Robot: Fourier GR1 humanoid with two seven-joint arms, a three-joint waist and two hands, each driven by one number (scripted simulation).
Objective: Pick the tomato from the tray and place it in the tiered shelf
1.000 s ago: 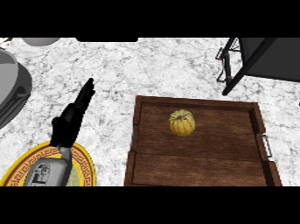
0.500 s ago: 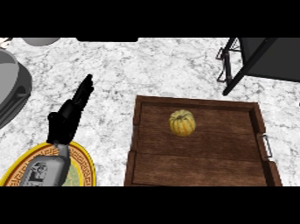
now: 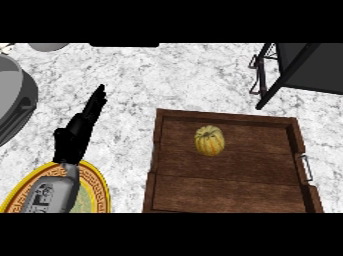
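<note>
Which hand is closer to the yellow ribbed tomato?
Left, seemingly: the left hand is left of the brown wooden tray holding the tomato. The right hand is out of view.

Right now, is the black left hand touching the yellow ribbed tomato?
Apart. The head view shows the black left hand over the marble counter, left of the brown wooden tray holding the yellow ribbed tomato.

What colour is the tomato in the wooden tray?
The tomato is yellow with darker ribs, shown best in the head view.
</note>
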